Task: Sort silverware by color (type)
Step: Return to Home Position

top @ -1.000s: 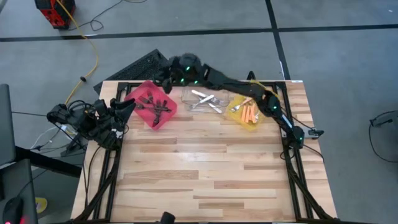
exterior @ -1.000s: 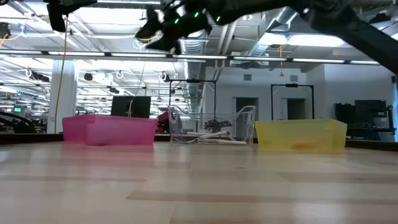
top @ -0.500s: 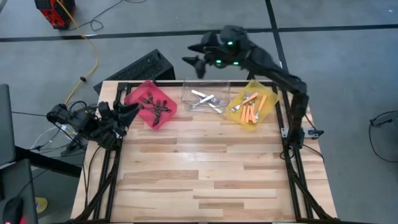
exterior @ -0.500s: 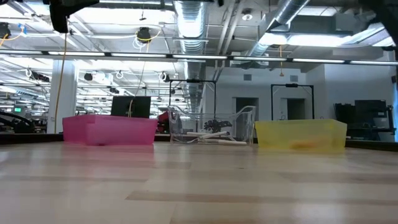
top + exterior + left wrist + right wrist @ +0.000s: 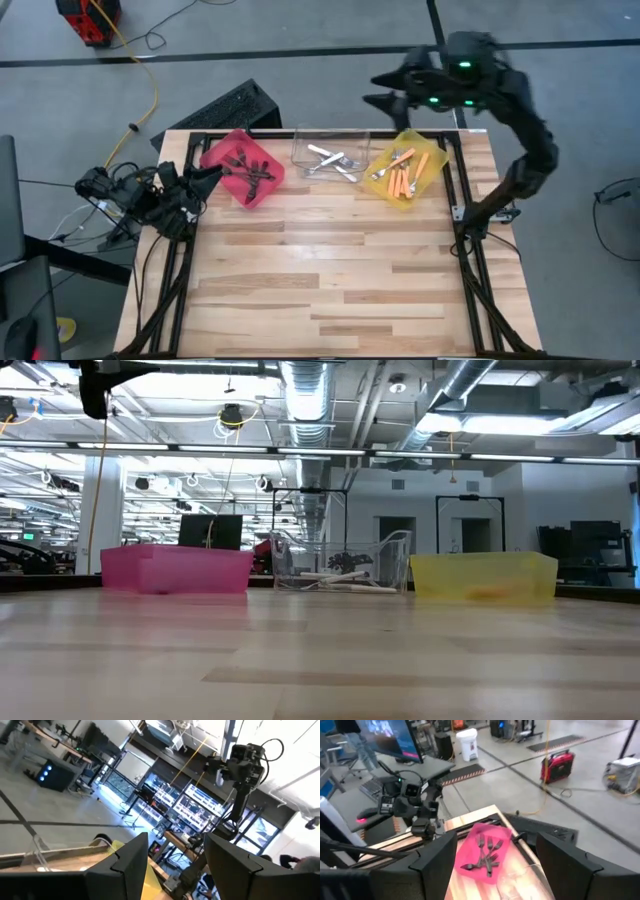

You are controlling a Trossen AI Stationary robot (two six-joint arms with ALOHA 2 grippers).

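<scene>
1. The right gripper [image 5: 378, 90], spread and empty, is being held beyond the far edge.
2. The left gripper [image 5: 208, 172], spread, is resting at left.
3. Black forks [image 5: 248, 168] are lying in the pink bin [image 5: 215, 152], silver forks [image 5: 330, 160] and orange-handled forks [image 5: 402, 176] rightward.
4. Folding home is best done high above them.

right hand [image 5: 372, 90] gone from above pink bin [image 5: 220, 150], swung past table's [image 5: 330, 260] far edge

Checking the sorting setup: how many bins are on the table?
3, in a row: pink bin left, clear bin middle, yellow bin right.
</scene>
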